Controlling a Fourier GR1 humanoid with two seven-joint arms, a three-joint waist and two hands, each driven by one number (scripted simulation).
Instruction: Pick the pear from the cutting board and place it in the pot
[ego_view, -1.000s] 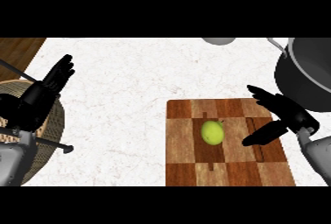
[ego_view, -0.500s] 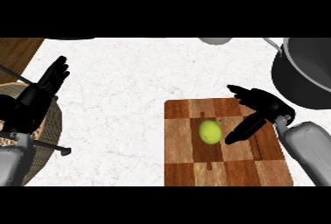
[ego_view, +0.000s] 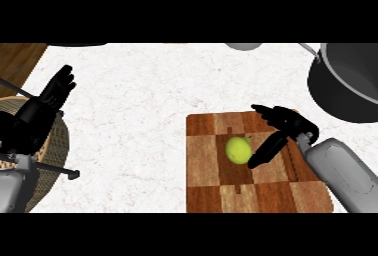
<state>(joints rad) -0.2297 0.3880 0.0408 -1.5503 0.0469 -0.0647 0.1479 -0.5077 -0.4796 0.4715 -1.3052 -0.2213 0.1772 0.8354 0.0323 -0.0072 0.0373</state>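
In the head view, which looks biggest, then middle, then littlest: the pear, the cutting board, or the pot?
1. cutting board
2. pot, though partly cut off at the edge, so it may really be bigger
3. pear

— Any words, numbers or brand marks to read here?
— None. The cutting board (ego_view: 221, 185) shows only wood grain in light and dark blocks.
— And the pot (ego_view: 347, 85)?
— Plain dark metal, no stamp or label that can be read.
— The pear (ego_view: 238, 150)?
— Bare green skin, no sticker.
— The counter (ego_view: 148, 100)?
— White speckled stone, no writing on it.
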